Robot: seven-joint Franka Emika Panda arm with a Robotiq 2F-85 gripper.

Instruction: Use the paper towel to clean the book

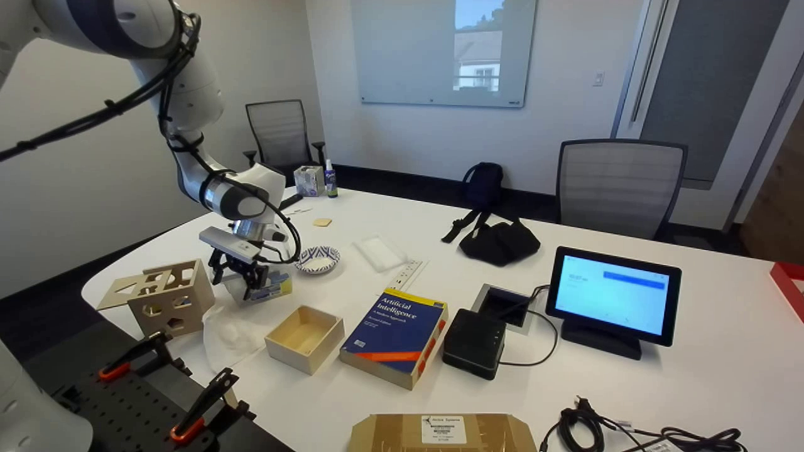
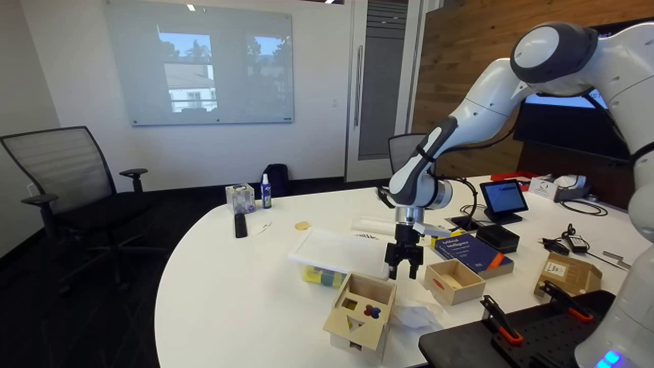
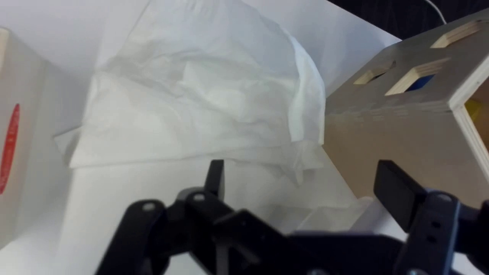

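Near the paper towel (image 3: pixel 191 110) hangs the spread hand (image 2: pixel 402 271).

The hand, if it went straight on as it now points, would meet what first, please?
Probably the paper towel, near its edge; depth is unclear, so the table beside it may come first.

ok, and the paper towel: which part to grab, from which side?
Likely the crumpled middle of the paper towel, from above, the open pincer straddling a fold and closing across it. The creases there seem raised enough to pinch; the edge nearest the pincer in the wrist view looks flatter, and the wooden shape box sits close by the right-hand edge there.
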